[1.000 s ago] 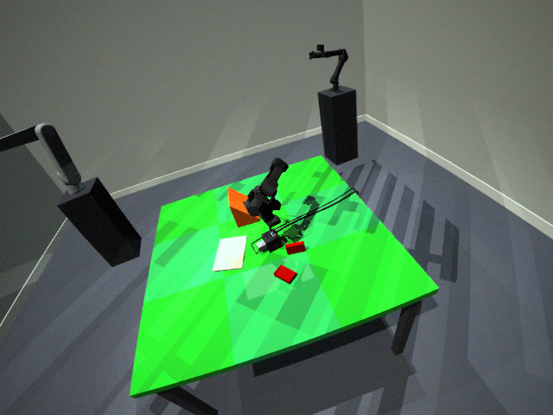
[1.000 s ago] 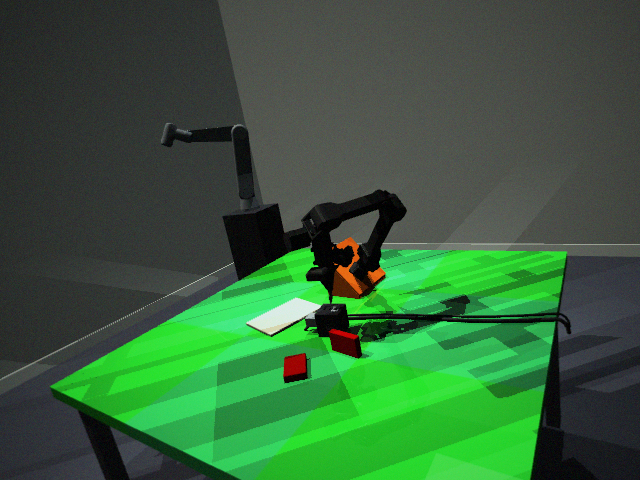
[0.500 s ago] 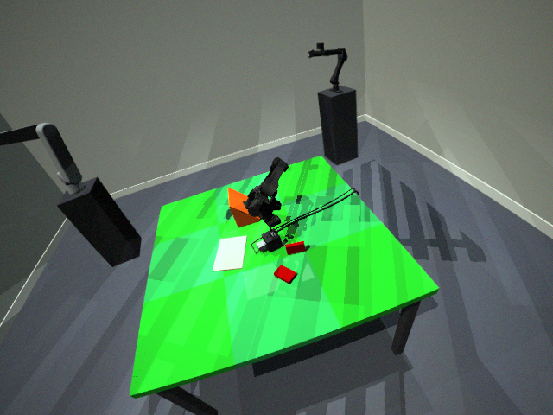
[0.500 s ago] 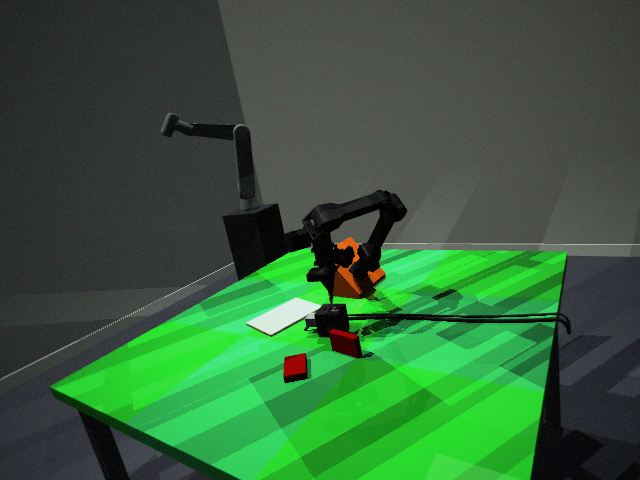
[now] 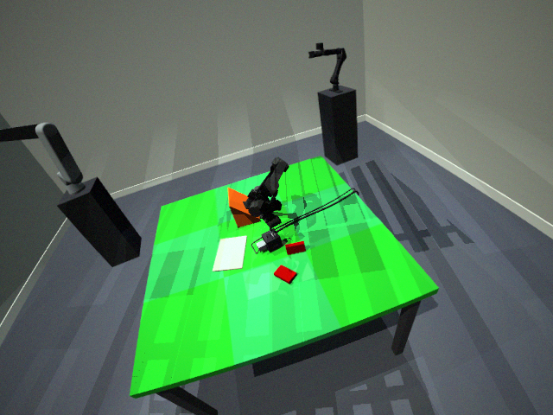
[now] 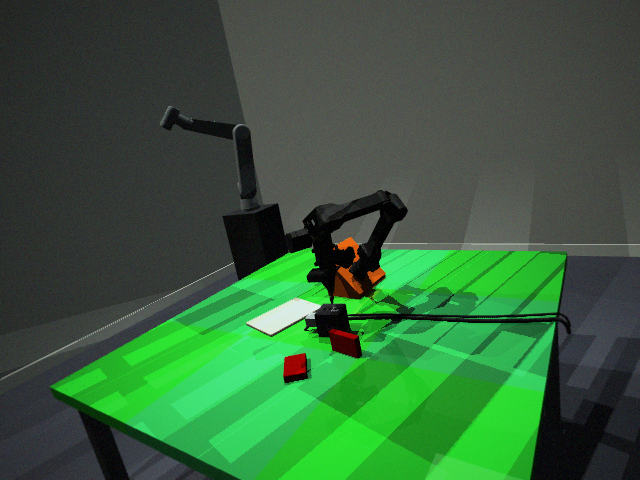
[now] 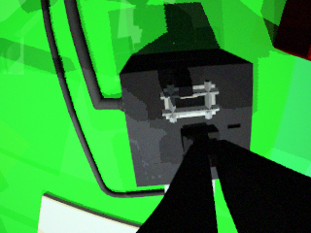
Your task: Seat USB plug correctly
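My gripper (image 7: 208,153) pinches the USB plug (image 7: 196,131) just above the power cube (image 7: 189,113), beside its socket (image 7: 190,101) (silver-framed); I should align squarely, then press straight down.

A green table (image 5: 250,322) stands in a grey room, seen from above at an angle. Near its far side a black robot arm (image 5: 268,188) bends down over a small dark power cube (image 5: 270,241), its gripper (image 5: 273,224) just above the cube's top and clamped on something too small to make out. Two black cables (image 5: 321,206) run from the cube toward the table's right far edge. An orange wedge (image 5: 238,207) sits behind the arm, a white sheet (image 5: 230,252) lies left of the cube, and two red blocks (image 5: 295,247) (image 5: 285,273) lie near it
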### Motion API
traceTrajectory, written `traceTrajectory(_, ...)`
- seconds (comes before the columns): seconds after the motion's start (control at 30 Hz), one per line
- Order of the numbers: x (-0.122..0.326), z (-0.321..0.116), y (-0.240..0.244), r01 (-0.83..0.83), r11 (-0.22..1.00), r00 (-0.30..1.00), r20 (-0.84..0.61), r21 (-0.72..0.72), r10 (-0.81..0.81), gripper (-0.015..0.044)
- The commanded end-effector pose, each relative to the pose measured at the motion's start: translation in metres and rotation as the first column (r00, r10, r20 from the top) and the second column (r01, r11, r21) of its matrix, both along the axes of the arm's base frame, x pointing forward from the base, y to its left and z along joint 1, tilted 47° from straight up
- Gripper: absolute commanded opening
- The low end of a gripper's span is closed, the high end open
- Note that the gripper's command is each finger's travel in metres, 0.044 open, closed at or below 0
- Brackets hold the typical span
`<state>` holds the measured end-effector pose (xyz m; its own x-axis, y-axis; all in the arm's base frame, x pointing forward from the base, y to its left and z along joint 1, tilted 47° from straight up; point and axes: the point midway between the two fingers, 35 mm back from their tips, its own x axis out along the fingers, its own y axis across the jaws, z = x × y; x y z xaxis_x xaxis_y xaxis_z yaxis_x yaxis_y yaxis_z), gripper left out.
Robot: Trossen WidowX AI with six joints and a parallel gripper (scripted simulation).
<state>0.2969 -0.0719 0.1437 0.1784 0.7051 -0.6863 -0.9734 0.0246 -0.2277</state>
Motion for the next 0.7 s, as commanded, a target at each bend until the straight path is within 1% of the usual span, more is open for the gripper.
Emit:
traceTrajectory(0.0,0.0005,0.0,0.0007,0.005,1.0,1.0,-0.001,0.002,-0.005,0.0)
traceTrajectory(0.67,0.0008,-0.0002,0.0038,0.011,1.0,1.0,-0.007,0.004,-0.011,0.0)
